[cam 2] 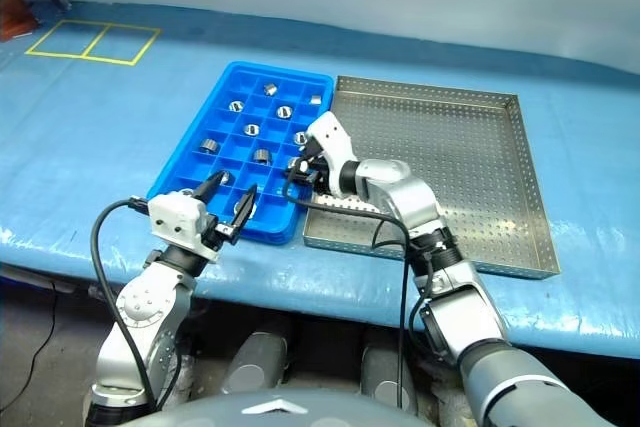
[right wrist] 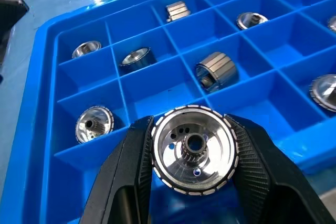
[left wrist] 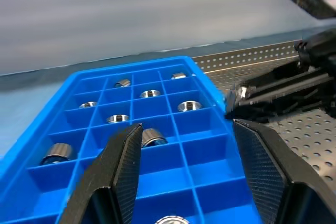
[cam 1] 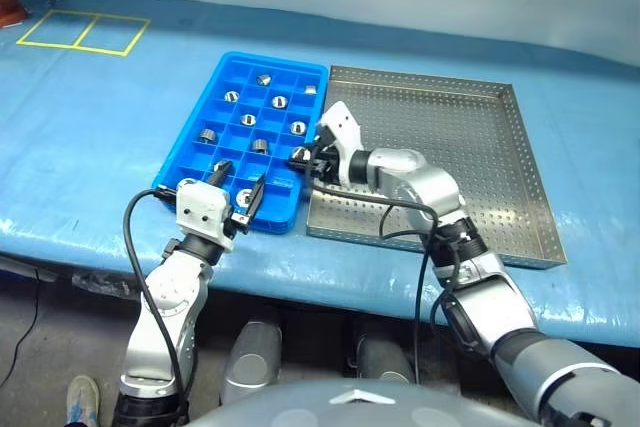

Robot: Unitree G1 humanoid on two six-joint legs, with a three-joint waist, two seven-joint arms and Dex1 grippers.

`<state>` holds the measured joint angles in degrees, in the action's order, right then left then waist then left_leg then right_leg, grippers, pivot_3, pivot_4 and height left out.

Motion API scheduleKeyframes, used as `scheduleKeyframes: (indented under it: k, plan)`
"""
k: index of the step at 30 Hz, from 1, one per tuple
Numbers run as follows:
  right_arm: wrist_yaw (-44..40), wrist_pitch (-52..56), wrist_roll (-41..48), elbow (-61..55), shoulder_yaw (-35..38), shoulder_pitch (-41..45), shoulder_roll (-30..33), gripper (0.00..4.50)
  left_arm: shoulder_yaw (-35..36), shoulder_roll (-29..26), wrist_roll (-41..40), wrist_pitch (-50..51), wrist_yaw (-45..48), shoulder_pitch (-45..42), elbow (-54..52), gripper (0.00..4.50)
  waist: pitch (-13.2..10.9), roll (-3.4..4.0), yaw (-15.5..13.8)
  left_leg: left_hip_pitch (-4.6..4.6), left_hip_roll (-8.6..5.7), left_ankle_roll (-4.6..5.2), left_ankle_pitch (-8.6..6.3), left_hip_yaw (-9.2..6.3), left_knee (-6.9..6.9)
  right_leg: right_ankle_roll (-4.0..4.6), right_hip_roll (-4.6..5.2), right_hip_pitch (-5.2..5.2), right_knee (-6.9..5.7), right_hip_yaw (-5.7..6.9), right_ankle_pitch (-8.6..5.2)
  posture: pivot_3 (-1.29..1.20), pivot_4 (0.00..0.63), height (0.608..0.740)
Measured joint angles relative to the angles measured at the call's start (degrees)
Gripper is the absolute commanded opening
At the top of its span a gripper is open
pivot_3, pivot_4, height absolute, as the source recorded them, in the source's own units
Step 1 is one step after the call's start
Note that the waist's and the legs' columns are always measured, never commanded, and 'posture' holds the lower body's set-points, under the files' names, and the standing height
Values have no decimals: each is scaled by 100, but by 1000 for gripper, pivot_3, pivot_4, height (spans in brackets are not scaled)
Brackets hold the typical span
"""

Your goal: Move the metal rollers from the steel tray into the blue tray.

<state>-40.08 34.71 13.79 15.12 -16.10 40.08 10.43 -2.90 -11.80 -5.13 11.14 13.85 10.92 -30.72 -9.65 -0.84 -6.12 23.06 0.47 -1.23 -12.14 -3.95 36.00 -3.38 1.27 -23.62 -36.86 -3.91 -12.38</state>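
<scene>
Left eye view, surface [cam 1: 120,157]: blue sheet cover, a yellow taped double rectangle [cam 1: 82,31] at its far left.
Steel tray [cam 1: 470,147]: square, perforated floor, low rim, lying touching the right long side of the blue tray; no rollers seen on its bare floor.
Blue tray [cam 1: 200,162]: long axis runs away from the robot; grid of small square compartments.
Right gripper [right wrist: 192,153]: over the near right edge of the blue tray, fingers [right wrist: 251,156] clamped on one roller.
Left gripper [cam 1: 240,190]: at the blue tray's near end, fingers [left wrist: 126,163] apart, nothing between them.
Held roller [right wrist: 192,150]: hollow end with a small toothed hub faces the right wrist camera; ribbed rim pinched on both sides.
Metal rollers [cam 1: 264,78]: about eleven, one per compartment; most stand with the open end up, some lie on their sides [right wrist: 216,72].
Writing: none readable.
</scene>
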Motion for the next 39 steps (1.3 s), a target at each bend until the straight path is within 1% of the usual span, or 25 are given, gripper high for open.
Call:
scheduleKeyframes:
  k: [5, 10, 18, 19, 23, 28, 31, 34, 37, 39]
  plan:
    - [-6, -236, -269, 526, -77, 317, -63, 1716, -4, -2, 3, 21, -3, -2, -79, 3013, 0, 0, -73, 0, 1, -1, 0, 1, -1, 2, -1, -2, -1, 1, -1, 356, 150, 740]
    - [-97, -348, -485, 612, -162, 373, -52, 1716, -2, -14, 3, 87, 2, -24, -79, 3013, 0, 0, -121, 0, 1, -2, 0, 0, -4, 3, 0, -3, 0, 2, -2, 333, 150, 740]
    - [-209, -417, -690, 621, -222, 371, -94, 1716, -79, -116, 7, 94, 123, -238, -75, 3013, 1, 1, -105, 0, 1, -2, 0, 1, -4, 3, 0, -3, 1, 2, -3, 314, 150, 740]
    - [-221, -431, -724, 621, -246, 368, -90, 2455, -80, -123, 7, 94, 125, -268, -73, 3013, 1, 1, -105, 0, 1, -2, 0, 1, -5, 3, 0, -2, 0, 2, -3, 314, 150, 740]
    - [-209, -480, -781, 620, -254, 324, -157, 3667, -87, -147, 34, 95, 125, -431, 8, 3013, 1, 1, -108, -1, 1, -4, 1, 0, -2, 3, 0, 0, -1, 3, -2, 302, 150, 740]
    - [-86, -612, -787, 257, -123, -14, -80, 3667, -116, -151, 206, 121, 21, -636, 181, 3013, 3, -1, -126, 0, -9, -5, 2, -1, 2, 0, 9, 7, 4, 4, -2, 254, 150, 740]
    - [4, -893, -710, -237, 132, -566, 53, 3667, -214, -154, 260, 101, 57, -830, 380, 3013, 5, -3, -131, 6, -14, -5, 1, -8, 1, -1, 11, 8, 9, 5, -2, 203, 150, 740]
    - [306, -1121, -660, -665, 486, -1112, 133, 3667, -433, -115, 289, 54, 157, -1053, 674, 3013, 4, -2, -6, 17, -11, -5, 2, -3, 2, -5, 11, -7, 9, 4, 0, 140, 150, 740]
    - [405, -1329, -587, -1230, 721, -1567, 256, 3667, -551, -6, 233, -56, 281, -1207, 897, 3013, 3, -1, 169, 18, -8, -5, 2, -3, 1, -5, 10, -10, 7, 4, 0, 100, 150, 740]
    - [450, -1415, -541, -1652, 842, -1869, 348, 3667, -581, 71, 169, -164, 381, -1325, 1089, 3013, 3, 0, 304, 17, -7, -5, 1, -2, 0, -5, 10, -10, 6, 4, 0, 29, 150, 740]
